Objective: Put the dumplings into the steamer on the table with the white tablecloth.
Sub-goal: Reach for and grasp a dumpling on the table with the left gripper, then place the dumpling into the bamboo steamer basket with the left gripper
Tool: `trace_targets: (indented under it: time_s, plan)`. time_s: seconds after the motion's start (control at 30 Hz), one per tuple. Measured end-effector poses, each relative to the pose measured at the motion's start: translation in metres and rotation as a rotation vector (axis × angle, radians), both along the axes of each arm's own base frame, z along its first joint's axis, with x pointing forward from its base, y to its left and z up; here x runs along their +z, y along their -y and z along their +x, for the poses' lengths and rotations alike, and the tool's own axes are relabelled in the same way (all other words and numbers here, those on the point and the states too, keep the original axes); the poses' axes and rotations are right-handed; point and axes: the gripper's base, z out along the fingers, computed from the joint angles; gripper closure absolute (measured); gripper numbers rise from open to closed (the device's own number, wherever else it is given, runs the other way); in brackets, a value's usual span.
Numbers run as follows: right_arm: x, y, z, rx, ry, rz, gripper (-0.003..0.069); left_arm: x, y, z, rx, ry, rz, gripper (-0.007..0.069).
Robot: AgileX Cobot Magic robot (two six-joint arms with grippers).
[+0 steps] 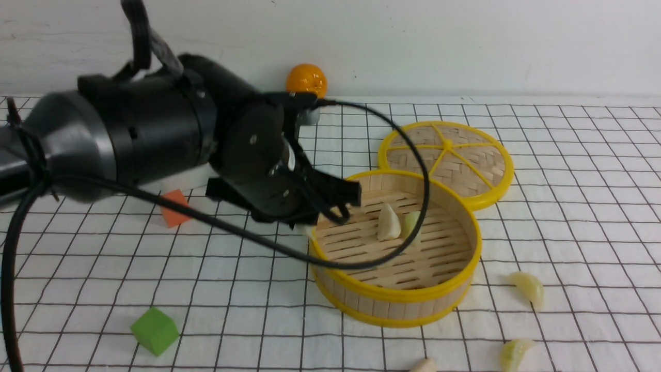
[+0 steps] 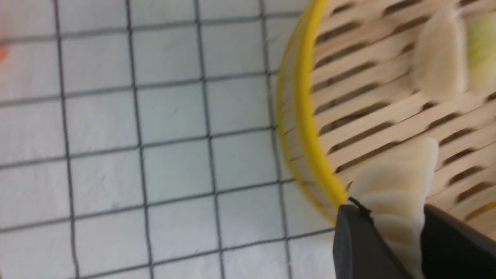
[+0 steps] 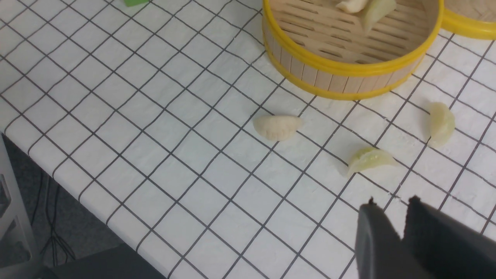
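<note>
And here, closest to us, the left arm (image 1: 150, 124) sweeps in from the left, its black cable (image 1: 248, 238) looping right across the steamer. Working left to right over the white tablecloth (image 1: 217, 310) with its black grid: the green cube (image 1: 155, 331) sits toward the near side, and a little right of it, farther back, lies the orange cube (image 1: 175, 208), partly behind the cable. Next, the left gripper (image 2: 391, 211), and it has a catch! Its fingers are closed around a creamy white dumpling (image 2: 395, 186), tip poking out, right up by the steamer's left rim. Behind the arm, a round orange object (image 1: 307, 80) stands at the table's far edge. On to the steamer (image 1: 392, 305), open-topped, with two in already: a white dumpling (image 1: 389, 222) and a pale green dumpling (image 1: 412, 226) side by side on the slats. In front of it, another creamy dumpling (image 3: 277, 127) lies on the cloth. Behind and to the right, the woven lid (image 1: 475, 155) lies flat. Farther right, two pale green dumplings (image 3: 370, 159) wait on the cloth, one nearer, one farther back. And the right gripper (image 3: 392, 200), in its wrist view, has its tips slightly parted, nothing between them.
</note>
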Motion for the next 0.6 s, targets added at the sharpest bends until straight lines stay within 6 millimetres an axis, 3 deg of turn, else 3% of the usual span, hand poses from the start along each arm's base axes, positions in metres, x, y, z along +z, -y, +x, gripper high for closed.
trace_targets:
  time_s: [0.07,0.17,0.27,0.33,0.43,0.6]
  plan:
    - [0.000,0.000,0.000,-0.001,0.003,0.002,0.0538,0.012,0.008,0.009,-0.019,0.026,-0.022,0.0459]
    - [0.000,0.000,0.000,-0.001,0.005,0.003,0.0537,0.010,0.018,0.021,-0.031,0.031,-0.017,0.0459]
    - [0.000,0.000,0.000,-0.001,0.005,0.003,0.0534,-0.021,0.036,0.045,-0.032,-0.013,0.015,0.0459]
    - [0.000,0.000,0.000,-0.001,0.005,0.003,0.0533,-0.033,0.040,0.051,-0.033,-0.030,0.028,0.0459]
    - [0.000,0.000,0.000,-0.001,0.004,0.002,0.0529,-0.073,0.052,0.068,-0.033,-0.064,0.068,0.0459]
    - [0.000,0.000,0.000,0.001,-0.003,-0.001,0.0523,-0.095,0.059,0.083,0.022,-0.056,0.067,0.0459]
